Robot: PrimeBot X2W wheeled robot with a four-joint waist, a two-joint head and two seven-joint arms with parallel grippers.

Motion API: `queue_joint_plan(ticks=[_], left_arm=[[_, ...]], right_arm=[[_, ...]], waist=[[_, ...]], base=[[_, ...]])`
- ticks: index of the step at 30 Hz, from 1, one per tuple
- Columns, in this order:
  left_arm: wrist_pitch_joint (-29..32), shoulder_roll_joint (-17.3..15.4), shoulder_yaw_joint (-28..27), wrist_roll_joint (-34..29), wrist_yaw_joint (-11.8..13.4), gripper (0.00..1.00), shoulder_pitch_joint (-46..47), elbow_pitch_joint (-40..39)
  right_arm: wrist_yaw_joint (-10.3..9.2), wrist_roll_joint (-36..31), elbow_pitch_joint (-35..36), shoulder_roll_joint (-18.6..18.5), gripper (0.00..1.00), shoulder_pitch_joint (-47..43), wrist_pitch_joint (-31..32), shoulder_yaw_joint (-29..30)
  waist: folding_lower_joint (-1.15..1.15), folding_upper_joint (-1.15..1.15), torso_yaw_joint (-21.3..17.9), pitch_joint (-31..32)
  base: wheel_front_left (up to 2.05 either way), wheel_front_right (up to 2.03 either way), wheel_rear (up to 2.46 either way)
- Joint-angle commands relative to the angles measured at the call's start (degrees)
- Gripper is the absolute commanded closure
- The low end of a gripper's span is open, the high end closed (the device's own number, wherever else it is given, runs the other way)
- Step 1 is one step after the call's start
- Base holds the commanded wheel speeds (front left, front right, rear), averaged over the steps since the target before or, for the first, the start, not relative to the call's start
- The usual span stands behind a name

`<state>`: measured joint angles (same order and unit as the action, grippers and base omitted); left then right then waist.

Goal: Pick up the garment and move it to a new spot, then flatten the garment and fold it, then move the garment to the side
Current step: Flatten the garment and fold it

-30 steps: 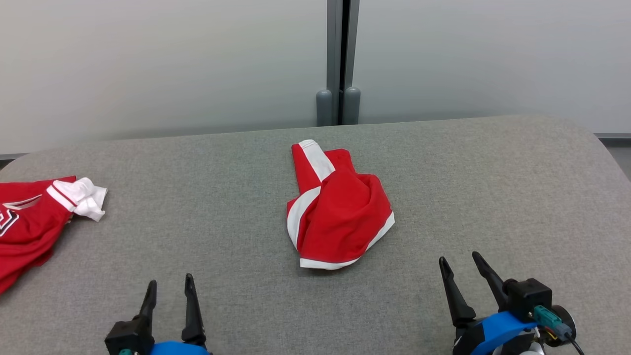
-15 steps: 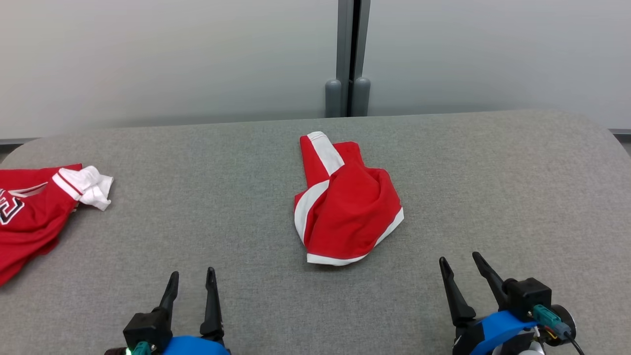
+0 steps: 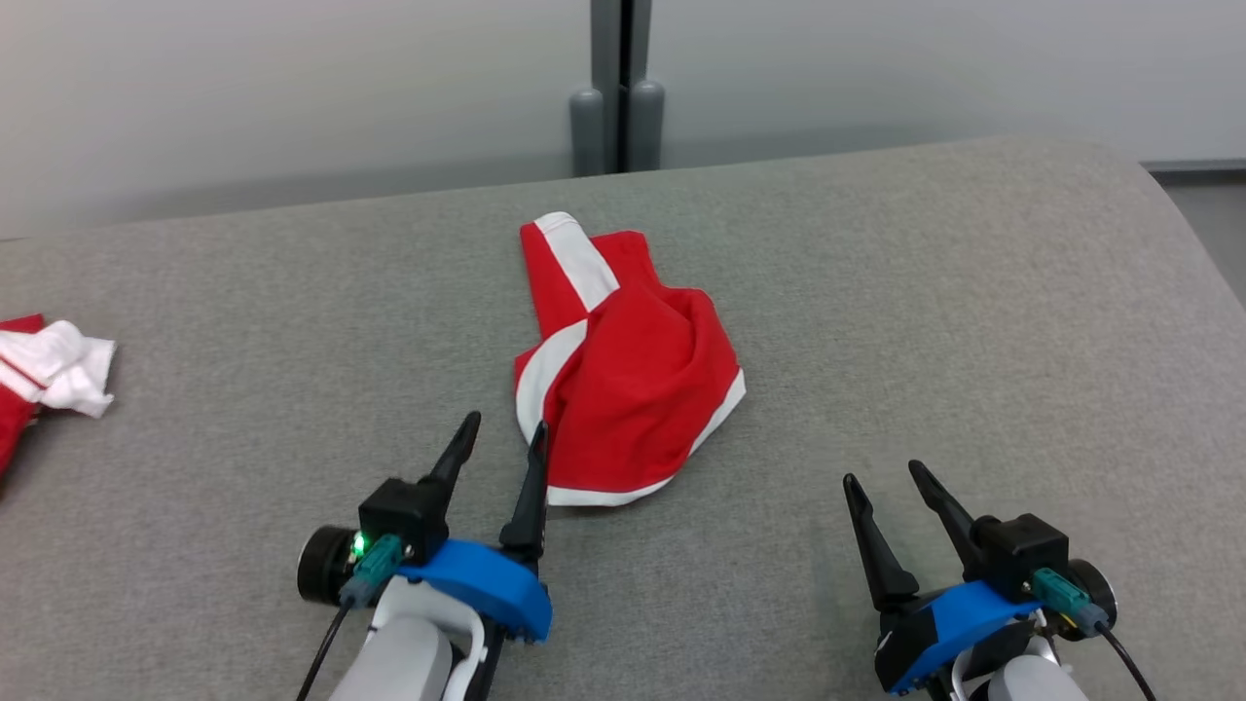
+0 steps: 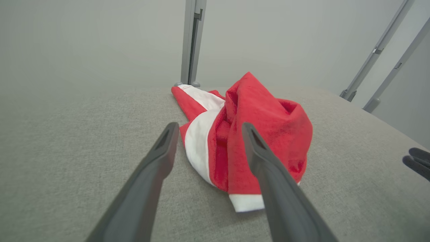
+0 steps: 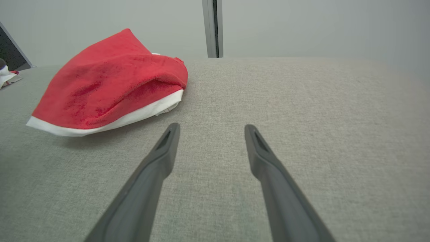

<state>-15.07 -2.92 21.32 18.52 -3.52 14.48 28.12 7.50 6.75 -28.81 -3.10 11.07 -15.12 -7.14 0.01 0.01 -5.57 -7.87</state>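
The garment (image 3: 628, 365) is a crumpled red piece with white bands, lying bunched in the middle of the grey padded table (image 3: 973, 292). My left gripper (image 3: 504, 433) stands open at its near left edge, fingertips just short of the white band, nothing between them. The left wrist view has the garment (image 4: 265, 134) straight ahead past the open left gripper (image 4: 208, 129). My right gripper (image 3: 884, 475) is open over bare table to the garment's right and nearer me. In the right wrist view the garment (image 5: 107, 84) lies ahead and left of the right gripper (image 5: 211, 129).
A second red and white garment (image 3: 49, 365) lies at the table's far left edge. A grey post (image 3: 613, 88) stands behind the table against a pale wall. The table's right end curves away toward the floor (image 3: 1207, 204).
My left gripper has travelled forward and right, up to the garment's near left edge. The head camera has shifted, so the whole scene sits differently. The right gripper has stayed open in place.
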Motion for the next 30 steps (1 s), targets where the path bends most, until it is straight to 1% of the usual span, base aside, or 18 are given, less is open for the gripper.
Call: queue_joint_plan(ticks=[1, 6, 9, 13, 14, 18, 21, 25, 27, 28, 29, 30], left_arm=[[-0.1, 0.0, 0.2, -0.4, 0.4, 0.00, 2.1, 1.1], [-0.2, 0.0, 0.4, -1.9, 2.2, 0.00, 10.0, 8.8], [-0.2, 0.1, -0.7, -1.6, 3.2, 0.00, 12.7, 12.0], [-0.2, 0.0, -2.1, -1.8, 5.0, 0.00, 14.4, 15.4], [-0.2, 0.1, -2.1, -1.8, 5.0, 0.00, 14.5, 16.2], [-0.2, 0.0, -0.7, -1.8, 3.6, 0.00, 15.2, 18.6], [-0.2, 0.0, 0.6, -1.2, 3.0, 0.00, 15.3, 21.2], [-0.2, 0.0, 0.8, -0.4, 4.9, 0.00, 16.3, 23.2], [-0.2, 0.0, 0.9, -0.2, 5.6, 0.55, 16.8, 23.2], [-0.2, 0.0, 0.9, -0.2, 5.9, 0.96, 16.9, 23.0], [-0.2, 0.0, 0.9, -0.2, 6.0, 1.00, 17.1, 22.9], [-0.2, 0.0, 0.7, -0.1, 6.2, 1.00, 17.3, 22.3]], right_arm=[[-0.02, 0.5, 0.1, -0.5, 0.00, 0.9, 0.0, 0.0], [-0.02, 1.0, 0.0, -0.8, 0.00, 1.9, 0.0, -0.7], [-0.02, 1.2, -0.3, -1.0, 0.00, 2.3, 0.0, -0.7], [-0.02, 1.4, -0.2, -1.2, 0.00, 2.4, 0.0, -0.5], [-0.02, 1.4, -0.2, -1.2, 0.00, 2.4, 0.0, -0.5], [-0.02, 1.4, -0.4, -1.2, 0.00, 2.8, 0.0, -0.7], [-0.02, 1.4, -0.5, -1.0, 0.00, 3.0, 0.0, -1.1], [-0.02, 1.7, -0.4, -0.9, 0.00, 3.8, 0.0, -1.5], [-0.02, 1.8, -0.2, -0.8, 0.00, 4.1, 0.0, -1.5], [-0.02, 1.9, -0.2, -0.8, 0.00, 4.1, 0.0, -1.4], [-0.02, 1.8, -0.2, -0.7, 0.00, 4.0, 0.0, -1.3], [-0.02, 1.9, -0.2, -0.7, 0.00, 3.8, 0.0, -1.2]], waist=[[-0.01, -0.01, -0.7, -0.3], [-0.01, -0.01, -4.2, -2.5], [-0.01, -0.01, -5.8, -3.5], [-0.01, -0.01, -6.9, -4.3], [-0.01, -0.01, -7.0, -4.4], [-0.01, -0.01, -7.4, -4.7], [-0.01, -0.01, -7.6, -4.9], [-0.01, -0.01, -7.8, -5.4], [-0.01, -0.01, -7.8, -5.7], [-0.01, -0.01, -7.7, -5.8], [-0.01, -0.01, -7.7, -5.8], [-0.01, -0.01, -7.6, -5.8]], base=[[0.00, 0.00, 0.00], [0.00, 0.00, 0.00], [0.00, 0.00, 0.00], [0.00, 0.00, 0.00], [0.00, 0.00, 0.00], [0.00, 0.00, 0.00], [0.00, 0.00, 0.00], [0.00, 0.00, 0.00], [0.00, 0.00, 0.00], [0.00, 0.00, 0.00], [0.00, 0.00, 0.00], [0.00, 0.00, 0.00]])
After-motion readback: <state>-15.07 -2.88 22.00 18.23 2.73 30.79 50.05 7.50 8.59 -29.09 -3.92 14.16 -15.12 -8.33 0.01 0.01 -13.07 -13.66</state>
